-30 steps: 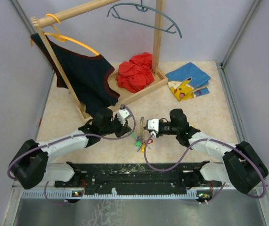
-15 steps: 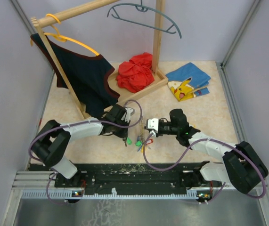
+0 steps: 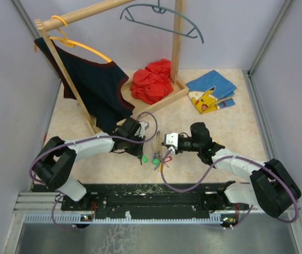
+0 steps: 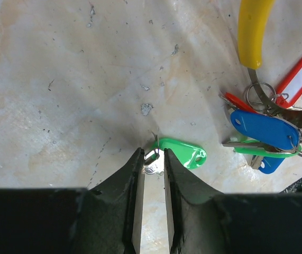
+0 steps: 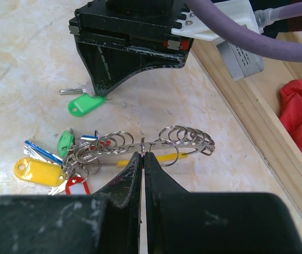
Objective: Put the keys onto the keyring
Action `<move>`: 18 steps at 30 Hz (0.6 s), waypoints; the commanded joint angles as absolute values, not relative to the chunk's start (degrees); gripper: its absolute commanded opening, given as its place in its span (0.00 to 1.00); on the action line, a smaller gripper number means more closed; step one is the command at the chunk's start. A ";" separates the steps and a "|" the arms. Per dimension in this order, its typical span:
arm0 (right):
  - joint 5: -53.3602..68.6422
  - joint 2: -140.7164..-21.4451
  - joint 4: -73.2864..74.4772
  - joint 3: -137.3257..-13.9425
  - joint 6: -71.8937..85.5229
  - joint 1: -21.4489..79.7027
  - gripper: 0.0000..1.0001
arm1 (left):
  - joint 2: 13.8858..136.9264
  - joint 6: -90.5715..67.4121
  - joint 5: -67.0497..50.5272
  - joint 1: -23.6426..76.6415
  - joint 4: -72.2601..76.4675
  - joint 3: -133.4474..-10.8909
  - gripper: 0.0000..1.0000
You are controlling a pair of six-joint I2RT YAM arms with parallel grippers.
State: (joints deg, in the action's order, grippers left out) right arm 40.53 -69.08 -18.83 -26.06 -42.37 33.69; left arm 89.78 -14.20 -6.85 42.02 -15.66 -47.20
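**Left arm has come down over the stray green key**

Since a second ago the left arm has turned its wrist and brought the left gripper [image 4: 153, 159] down to the green-tagged key [image 4: 182, 152]. Its jaws have cracked apart too. They now sit either side of the key's metal end, not squeezing it as far as I can tell. That key lies flat on the bench [image 3: 235, 127], near the bunch but off it.

The right gripper [image 5: 143, 156] is clenched on the thin wire of the keyring [image 5: 193, 138]. The other keys [image 5: 37, 172] are bunched at one end, resting on the bench.

My take on doing this bit well: pinch the metal blade rather than the tag, so the hole end stays free for threading. Hold the ring hand dead steady. A flat key could easily skate away when squeezed, so close slowly.

Containers: nothing proper here. The closest is the wooden rack base [image 3: 164, 101], with a red cloth [image 3: 152, 80] bundled in it.
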 commanded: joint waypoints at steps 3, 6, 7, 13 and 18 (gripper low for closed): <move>42.86 -69.28 -21.43 -28.32 -41.55 33.79 0.00 | 88.41 -14.61 -7.53 42.19 -16.55 -46.86 0.26; 43.10 -69.37 -21.53 -28.35 -41.40 33.75 0.00 | 88.87 -14.41 -7.66 42.19 -15.89 -47.01 0.26; 43.19 -69.38 -21.53 -28.31 -41.40 33.67 0.00 | 88.98 -14.34 -7.78 42.19 -15.64 -46.99 0.26; 43.42 -69.43 -21.73 -28.31 -41.24 33.58 0.00 | 90.05 -14.37 -8.52 42.25 -14.46 -47.31 0.25; 43.66 -69.59 -21.88 -28.30 -41.07 33.49 0.00 | 90.76 -14.53 -8.78 42.41 -14.58 -47.20 0.23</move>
State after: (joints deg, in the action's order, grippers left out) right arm 41.74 -69.19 -18.94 -26.06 -41.87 33.61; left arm 89.91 -14.22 -7.81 42.02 -15.40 -47.11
